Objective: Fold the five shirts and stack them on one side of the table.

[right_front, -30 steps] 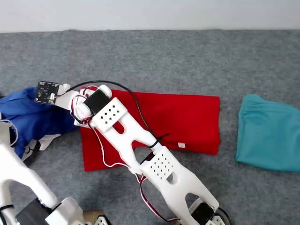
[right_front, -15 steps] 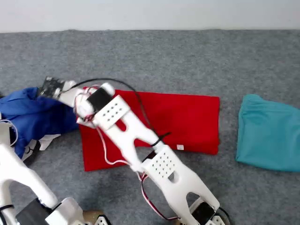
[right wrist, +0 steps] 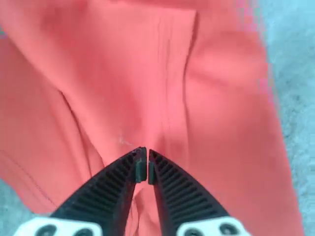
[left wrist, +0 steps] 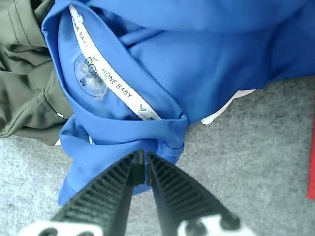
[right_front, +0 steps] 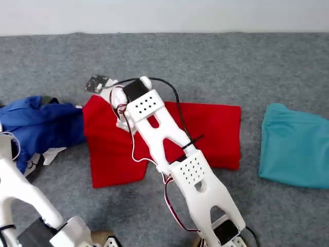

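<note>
Folding red shirt (right_front: 216,134), seemingly: right pincer (right wrist: 142,167) clamped on its cloth; next, carry fold across. Left pincer (left wrist: 141,169) closed, blue shirt (left wrist: 197,59) beneath.

Robot lab bench, table (right_front: 216,62) covered in grey felt, bare white wall (right_front: 164,15) behind, two white plastic arms (right_front: 169,139) with exposed wires (right_front: 134,150), red shirt (right_front: 216,128) spread flat on the felt.

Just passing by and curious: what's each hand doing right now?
Left hand: closed, above the blue shirt; grip unclear.
Right hand: closed on the red shirt.
</note>
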`<state>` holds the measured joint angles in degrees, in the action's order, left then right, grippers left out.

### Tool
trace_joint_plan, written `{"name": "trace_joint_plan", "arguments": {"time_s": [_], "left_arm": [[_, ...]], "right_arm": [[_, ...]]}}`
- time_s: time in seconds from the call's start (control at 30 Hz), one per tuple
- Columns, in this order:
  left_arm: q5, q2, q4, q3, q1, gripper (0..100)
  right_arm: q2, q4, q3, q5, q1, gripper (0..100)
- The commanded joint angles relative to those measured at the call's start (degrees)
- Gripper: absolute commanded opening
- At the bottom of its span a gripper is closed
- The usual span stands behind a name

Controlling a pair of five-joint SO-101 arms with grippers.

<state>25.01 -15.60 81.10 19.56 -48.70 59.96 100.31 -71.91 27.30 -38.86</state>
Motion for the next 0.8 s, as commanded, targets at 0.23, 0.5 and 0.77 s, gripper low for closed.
{"name": "trace_joint_plan", "arguments": {"time_s": [0.23, 0.5, 0.77], "left_arm": [[-0.35, -2.2, -1.05, -0.31, 0.18, 1], [-0.35, -2.2, -1.05, -0.31, 0.26, 1], [-0.35, -2.2, -1.05, -0.31, 0.35, 1]], "right_arm": [[-5.58, 2.68, 9.14, -0.44, 3.3, 1.0], [-11.38, 2.59, 25.05, -0.44, 3.3, 1.0], [-17.63, 2.42, 25.32, -0.53, 2.95, 1.4]]}}
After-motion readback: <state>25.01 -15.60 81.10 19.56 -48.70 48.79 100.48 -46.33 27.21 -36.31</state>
